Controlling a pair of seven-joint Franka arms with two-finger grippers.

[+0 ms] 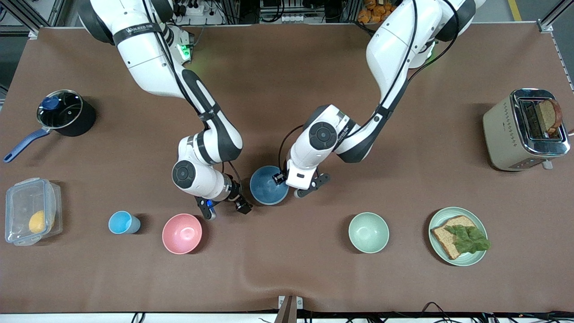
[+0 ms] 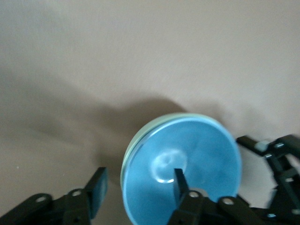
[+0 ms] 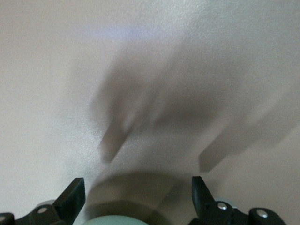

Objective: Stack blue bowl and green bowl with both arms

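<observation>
The blue bowl [image 1: 268, 184] sits nested inside the green bowl, near the table's middle. Only the green bowl's rim [image 2: 127, 152] shows, around the blue bowl [image 2: 197, 159] in the left wrist view. My left gripper [image 1: 287, 181] is open and low over the stack. One of its fingers [image 2: 178, 180] is over the blue bowl's inside and the other is outside the rim. My right gripper [image 1: 225, 209] is open and empty beside the stack, toward the right arm's end. A bit of green rim [image 3: 119, 220] shows by its open fingers.
A pink bowl [image 1: 182, 233], a small light-blue cup [image 1: 122, 222], a paler mint-green bowl [image 1: 368, 232] and a plate with bread [image 1: 458, 235] lie nearer the front camera. A pot [image 1: 65, 112], a clear box [image 1: 31, 211] and a toaster [image 1: 524, 130] stand at the table's ends.
</observation>
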